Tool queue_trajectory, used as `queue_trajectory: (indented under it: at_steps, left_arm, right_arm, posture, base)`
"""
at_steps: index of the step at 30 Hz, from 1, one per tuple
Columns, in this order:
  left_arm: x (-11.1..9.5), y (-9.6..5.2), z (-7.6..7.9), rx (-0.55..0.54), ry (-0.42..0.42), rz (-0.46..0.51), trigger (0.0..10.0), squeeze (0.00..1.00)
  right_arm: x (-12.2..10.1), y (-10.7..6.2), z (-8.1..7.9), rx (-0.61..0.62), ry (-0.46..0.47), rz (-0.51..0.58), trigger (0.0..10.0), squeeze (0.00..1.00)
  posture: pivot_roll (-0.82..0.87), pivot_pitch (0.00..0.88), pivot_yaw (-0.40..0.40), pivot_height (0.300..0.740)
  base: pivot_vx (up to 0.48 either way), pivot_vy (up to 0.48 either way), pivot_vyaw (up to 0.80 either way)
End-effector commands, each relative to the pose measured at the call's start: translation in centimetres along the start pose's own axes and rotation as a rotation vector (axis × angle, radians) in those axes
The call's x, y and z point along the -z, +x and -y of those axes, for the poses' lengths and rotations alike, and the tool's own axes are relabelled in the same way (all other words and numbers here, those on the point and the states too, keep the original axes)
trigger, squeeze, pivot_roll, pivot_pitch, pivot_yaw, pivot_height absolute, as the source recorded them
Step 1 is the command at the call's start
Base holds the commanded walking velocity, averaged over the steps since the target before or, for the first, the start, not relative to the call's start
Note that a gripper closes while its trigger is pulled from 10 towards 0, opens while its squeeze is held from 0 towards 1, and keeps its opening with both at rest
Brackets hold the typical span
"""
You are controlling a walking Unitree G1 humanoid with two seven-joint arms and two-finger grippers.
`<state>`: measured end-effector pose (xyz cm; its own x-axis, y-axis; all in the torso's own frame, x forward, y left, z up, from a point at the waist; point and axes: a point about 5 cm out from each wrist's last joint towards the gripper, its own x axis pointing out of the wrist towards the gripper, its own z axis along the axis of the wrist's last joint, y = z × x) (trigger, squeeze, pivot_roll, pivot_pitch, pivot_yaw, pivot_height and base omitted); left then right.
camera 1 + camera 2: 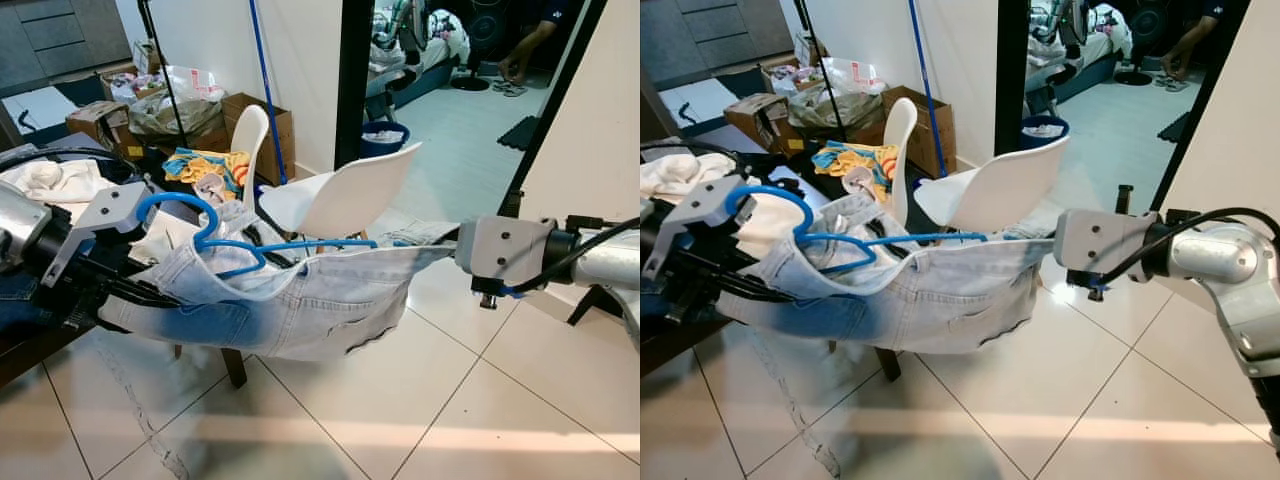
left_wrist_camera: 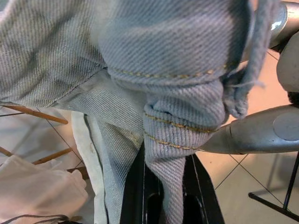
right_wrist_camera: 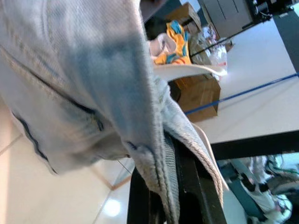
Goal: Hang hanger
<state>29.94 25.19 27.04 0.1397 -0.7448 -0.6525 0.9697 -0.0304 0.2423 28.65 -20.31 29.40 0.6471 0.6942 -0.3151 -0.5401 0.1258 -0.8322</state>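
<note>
You've got pale denim jeans (image 1: 300, 300) stretched waistband-up between both grippers. Left gripper (image 2: 163, 186) is pinched on a fold of waistband; right gripper (image 3: 173, 186) is clamped on the other end. The blue hanger (image 1: 215, 240) sits tucked inside the open waistband, hook toward the left arm. A white chair (image 1: 345, 195) stands just behind the jeans. Cardboard boxes (image 1: 262, 125) hold clutter by the wall.
</note>
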Motion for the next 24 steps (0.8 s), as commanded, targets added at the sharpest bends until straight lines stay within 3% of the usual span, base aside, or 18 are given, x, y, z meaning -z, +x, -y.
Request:
queue_trajectory:
  at_steps: [1, 10, 11, 12, 13, 14, 18, 21, 24]
  left_arm:
    - [1.0, 0.7, 0.1, 0.009, -0.027, -0.039, 0.5, 0.00]
    - [1.0, 4.2, -1.8, -0.113, -0.037, -0.037, 0.8, 0.00]
    - [0.6, 5.5, -2.6, -0.172, -0.031, -0.016, 0.7, 0.00]
    - [0.6, 5.5, -2.6, -0.172, -0.031, -0.016, 0.7, 0.00]
    - [0.1, 7.0, -3.4, -0.239, -0.025, 0.008, 0.7, 0.00]
    - [-0.3, 7.6, -3.9, -0.284, -0.018, 0.015, 0.7, 0.00]
    - [-0.7, 8.0, -4.2, -0.312, -0.006, 0.019, 0.6, 0.00]
    - [-2.1, 9.2, -4.3, -0.328, 0.045, 0.077, 0.4, 0.00]
    - [-2.2, 9.0, -3.8, -0.305, 0.078, 0.073, 0.4, 0.00]
  right_arm:
    - [-0.9, -0.6, 1.0, 0.034, -0.017, 0.027, 0.0, 0.00]
    - [-3.7, 1.6, 0.1, -0.069, -0.056, 0.132, 0.0, 0.00]
    - [-4.0, 2.2, 0.0, -0.087, -0.058, 0.141, 0.0, 0.00]
    - [-4.0, 2.2, 0.0, -0.087, -0.058, 0.141, 0.0, 0.00]
    - [-4.4, 2.9, -0.2, -0.106, -0.061, 0.149, 0.0, 0.00]
    - [-4.4, 3.2, -0.3, -0.117, -0.058, 0.144, 0.0, 0.00]
    - [-4.3, 3.4, -0.3, -0.123, -0.052, 0.134, 0.0, 0.00]
    - [-3.5, 3.9, -0.4, -0.126, -0.031, 0.077, 0.0, 0.00]
    - [-2.6, 3.8, -0.5, -0.127, -0.021, 0.030, 0.0, 0.00]
  posture:
    - [-0.01, 0.051, 0.029, 0.740]
    - [-0.01, 0.037, 0.034, 0.740]
    - [-0.02, 0.028, 0.032, 0.740]
    - [-0.02, 0.028, 0.032, 0.740]
    - [-0.02, 0.027, 0.033, 0.740]
    - [-0.02, 0.023, 0.031, 0.740]
    - [-0.02, 0.023, 0.031, 0.740]
    - [-0.02, 0.016, 0.027, 0.740]
    - [-0.02, 0.017, 0.025, 0.740]
  base:
    - [0.000, 0.000, 0.00]
    - [0.000, 0.000, 0.00]
    - [0.000, 0.000, 0.00]
    - [0.000, 0.000, 0.00]
    - [0.000, 0.000, 0.00]
    - [0.000, 0.000, 0.00]
    - [0.000, 0.000, 0.00]
    - [0.000, 0.000, 0.00]
    - [0.000, 0.000, 0.00]
